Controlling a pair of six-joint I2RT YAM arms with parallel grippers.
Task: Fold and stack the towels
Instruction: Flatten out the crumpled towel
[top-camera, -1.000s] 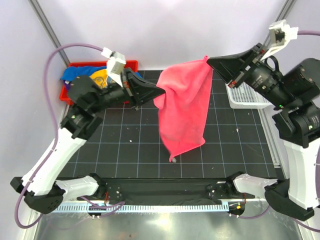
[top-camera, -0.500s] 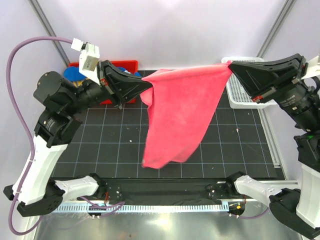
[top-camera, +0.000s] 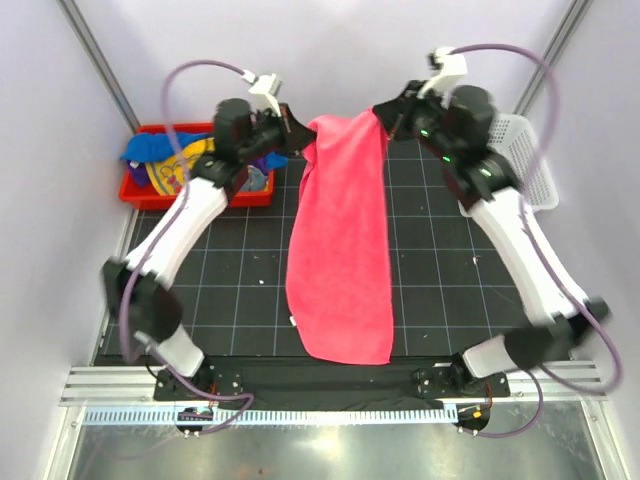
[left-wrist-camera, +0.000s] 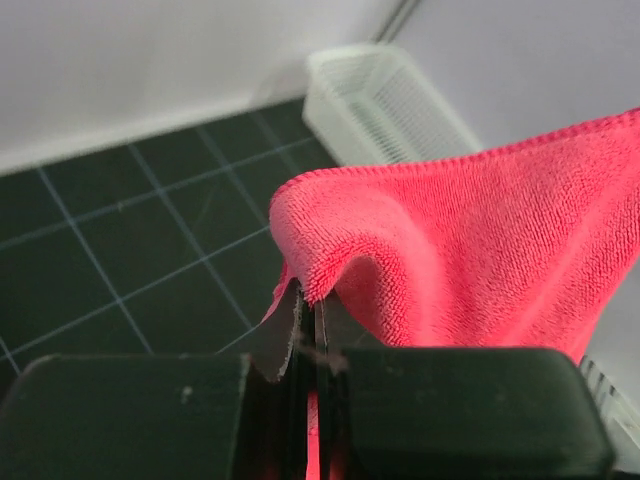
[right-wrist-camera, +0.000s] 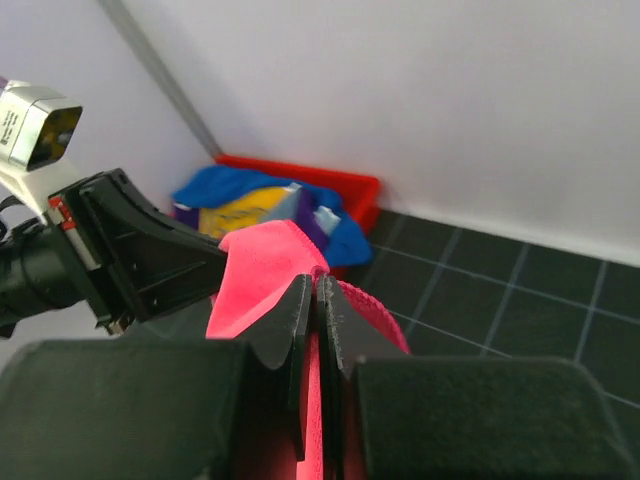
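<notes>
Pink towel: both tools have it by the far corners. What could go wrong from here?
1. The left tool pinches only a thin lip of the pink towel; a tug could pull that corner free.
2. The cloth curls over itself beside that tool; laid down like that, it may crease.
3. The towel's near edge reaches the front border of the mat and could end up over the black rail.
</notes>
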